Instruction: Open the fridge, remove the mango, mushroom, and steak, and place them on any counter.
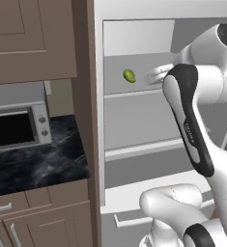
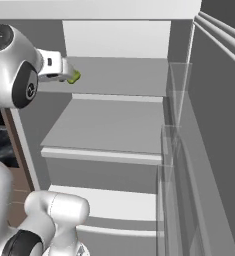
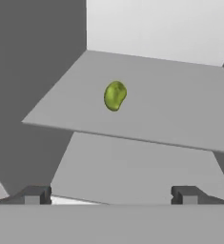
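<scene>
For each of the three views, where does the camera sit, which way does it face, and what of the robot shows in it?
Left base view: behind the arm to its left, facing the open fridge, counter and microwave; the arm crosses at right.
Right base view: behind to the right, facing the fridge shelves; the arm rises at left.
Hand view: on the hand, facing the mango along the open pincer.
All three share the mango on its shelf.

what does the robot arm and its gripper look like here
The arm is glossy white, built of rounded segments, with black joint covers; one black band carries small pale lettering. A round dark cap tops a joint. The gripper ends in two small dark grey, blocky fingertips. No cables show.
</scene>
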Controlling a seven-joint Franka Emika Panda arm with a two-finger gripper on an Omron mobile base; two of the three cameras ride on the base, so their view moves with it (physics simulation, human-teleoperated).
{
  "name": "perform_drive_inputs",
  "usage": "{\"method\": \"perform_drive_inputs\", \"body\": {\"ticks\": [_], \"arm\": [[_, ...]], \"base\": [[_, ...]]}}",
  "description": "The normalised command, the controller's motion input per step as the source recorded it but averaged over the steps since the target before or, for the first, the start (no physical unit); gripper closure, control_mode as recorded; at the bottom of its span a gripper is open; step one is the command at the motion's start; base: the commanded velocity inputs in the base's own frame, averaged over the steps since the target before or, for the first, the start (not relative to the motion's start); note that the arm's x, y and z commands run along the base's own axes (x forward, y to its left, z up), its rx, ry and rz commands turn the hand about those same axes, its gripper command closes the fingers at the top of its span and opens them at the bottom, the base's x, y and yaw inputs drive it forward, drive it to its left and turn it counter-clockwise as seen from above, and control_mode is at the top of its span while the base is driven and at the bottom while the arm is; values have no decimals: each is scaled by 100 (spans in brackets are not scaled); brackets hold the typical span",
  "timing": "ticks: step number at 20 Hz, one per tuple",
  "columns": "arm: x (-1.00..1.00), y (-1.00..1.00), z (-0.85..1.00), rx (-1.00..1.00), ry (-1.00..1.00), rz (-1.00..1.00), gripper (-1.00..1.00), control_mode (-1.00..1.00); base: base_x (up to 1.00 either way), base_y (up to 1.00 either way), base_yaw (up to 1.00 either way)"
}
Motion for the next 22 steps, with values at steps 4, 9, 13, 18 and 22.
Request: {"method": "perform_drive_inputs", "body": {"ticks": [4, 9, 13, 18, 22], "arm": [[73, 6, -4, 0, -4, -2, -100, -100], [72, 22, 0, 0, 0, -2, -100, -100], [67, 20, 0, 0, 4, -2, -100, -100], [54, 2, -15, 0, 2, -2, -100, -100], [36, 0, -27, 0, 1, -2, -100, -100]], "base": [[0, 0, 0], [0, 0, 0], [0, 0, 0], [0, 0, 0], [0, 0, 0]]}}
